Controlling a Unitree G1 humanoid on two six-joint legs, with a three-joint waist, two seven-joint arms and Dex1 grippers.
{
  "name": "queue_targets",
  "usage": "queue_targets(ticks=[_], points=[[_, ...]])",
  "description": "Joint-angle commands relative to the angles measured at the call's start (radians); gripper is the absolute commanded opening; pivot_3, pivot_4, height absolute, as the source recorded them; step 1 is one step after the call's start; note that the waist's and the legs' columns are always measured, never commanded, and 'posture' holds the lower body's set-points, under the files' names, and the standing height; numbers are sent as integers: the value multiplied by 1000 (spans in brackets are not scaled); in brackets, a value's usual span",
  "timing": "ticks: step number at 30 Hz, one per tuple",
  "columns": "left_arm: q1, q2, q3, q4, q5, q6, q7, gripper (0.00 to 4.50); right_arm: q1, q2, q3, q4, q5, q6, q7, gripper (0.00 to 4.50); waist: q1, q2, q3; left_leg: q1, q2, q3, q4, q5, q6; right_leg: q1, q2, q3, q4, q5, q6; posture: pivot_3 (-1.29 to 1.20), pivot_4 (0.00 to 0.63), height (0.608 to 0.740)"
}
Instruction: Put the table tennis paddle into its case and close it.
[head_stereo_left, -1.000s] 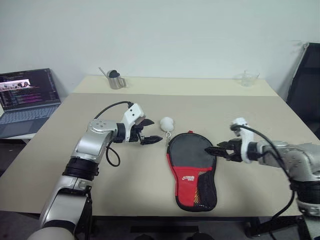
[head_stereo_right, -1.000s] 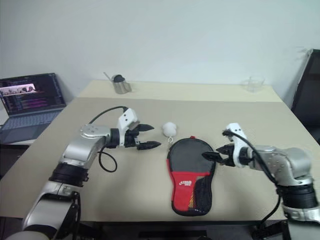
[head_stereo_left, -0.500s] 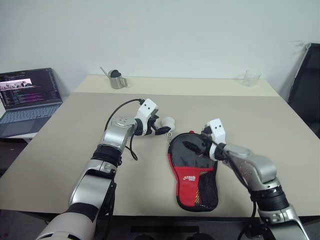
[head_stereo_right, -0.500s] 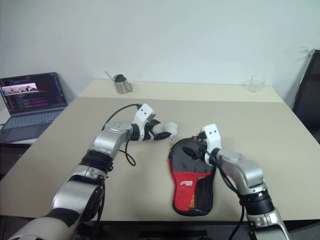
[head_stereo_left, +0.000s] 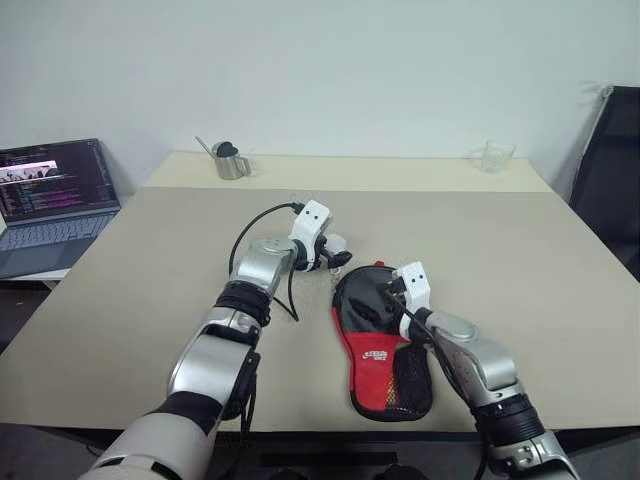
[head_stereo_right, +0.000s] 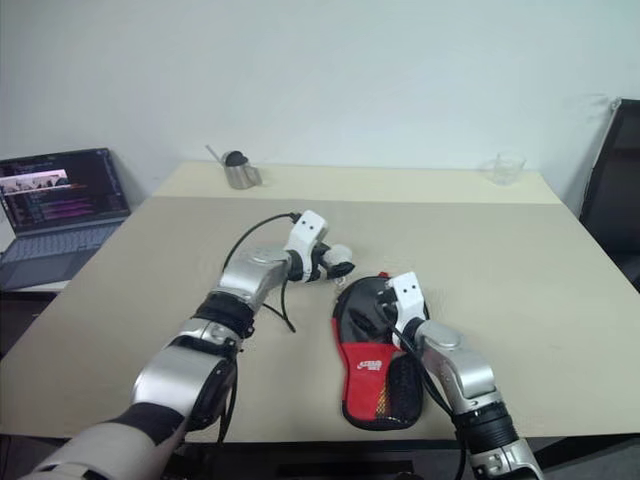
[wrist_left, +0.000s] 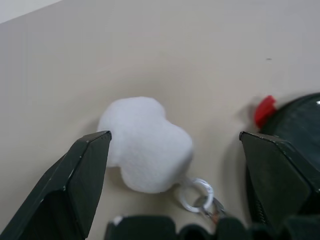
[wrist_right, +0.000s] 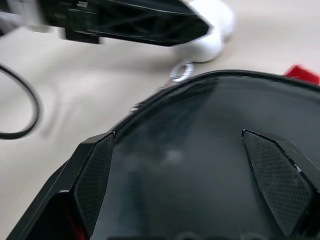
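**Both hands closing in on the case, zip step not yet started**

The case (head_stereo_left: 384, 345) lies flat on the desk (head_stereo_left: 520, 260), centre-low in the left eye view, round end toward the far side, red panel with white print and mesh pocket toward the near edge. Through its dark window a round black shape shows, probably the table tennis paddle already inside; I cannot tell for sure, and no loose paddle lies on the desk. Whether the zip is open or done up cannot be told either.

Step in hand, as I judge it: approach for the closing. The left hand (wrist_left: 175, 187) hovers at the upper left rim of the case, fingers spread wide, straddling a white fluffy charm (wrist_left: 145, 144) that hangs by a small metal ring (wrist_left: 196, 194) near the case's edge. The right hand (wrist_right: 177, 182) sits low over the case's round window, fingers also spread, gripping nothing.

Next move probably calls for the left hand to pinch the charm or ring as a zip pull while the right hand presses the case down to keep it from sliding.

Around: a laptop (head_stereo_left: 55, 200) at far left, a small metal pitcher (head_stereo_left: 230, 158) upper left of centre, a clear glass (head_stereo_left: 495, 156) upper right, a black chair (head_stereo_left: 610, 180) at the right edge. All well apart, nothing blocks. The risk is the two hands crowding each other at the rim, and the left arm's cable (head_stereo_left: 262, 225) looping near.
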Motion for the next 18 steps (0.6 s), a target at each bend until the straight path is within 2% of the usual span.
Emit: queue_targets(ticks=[1, 18], points=[[-50, -17, 25, 29, 1, -17, 39, 4500, 24, 9, 31, 24, -12, 34, 26, 4464, -1, 0, 0, 0, 0, 0, 0, 0, 0, 0, 0, 0, 0, 0, 0, 0, 150, 740], [-108, -87, 73, 211, 26, -27, 222, 4500, 19, 19, 29, 26, -41, 49, 56, 4464, -1, -2, -1, 1, 0, 1, 0, 0, 0, 1, 0, 0, 1, 0, 0, 0, 150, 740]])
